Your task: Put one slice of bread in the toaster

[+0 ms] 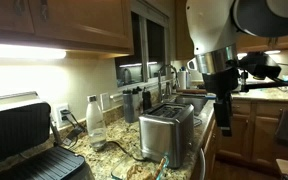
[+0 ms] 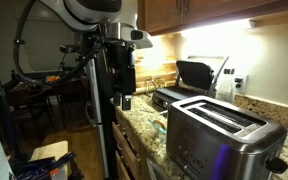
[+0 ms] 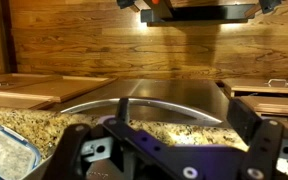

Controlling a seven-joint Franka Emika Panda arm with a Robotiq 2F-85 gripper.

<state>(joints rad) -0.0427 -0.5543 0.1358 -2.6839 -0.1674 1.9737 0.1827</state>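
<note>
Steel is catching the light on the toaster (image 1: 167,130), which is standing in the lower middle of the frame on the counter (image 1: 124,165), slots facing up. My gripper (image 1: 222,100) is hanging to the right of it in that exterior view, apart from it and near the counter's edge. In the wrist view my fingers (image 3: 76,150) are spreading wide at the bottom of the frame, with nothing between them.

I am failing to find the bread: no view is showing a tan slice, so I cannot tell where it is lying. To do this step well, I judge I should be moving above the slice first. Then I should be coming down over it, pinching its thin edges lightly so it is not crushed, and turning its long side along a slot (image 2: 219,118) before lowering.

Much is staying unclear. Both exterior views are running dark outside the lamp glow. My arm is covering the counter's right end. A curved steel sheet (image 3: 154,100) is filling the middle of the wrist view, and I cannot tell whether it is the toaster.
</note>
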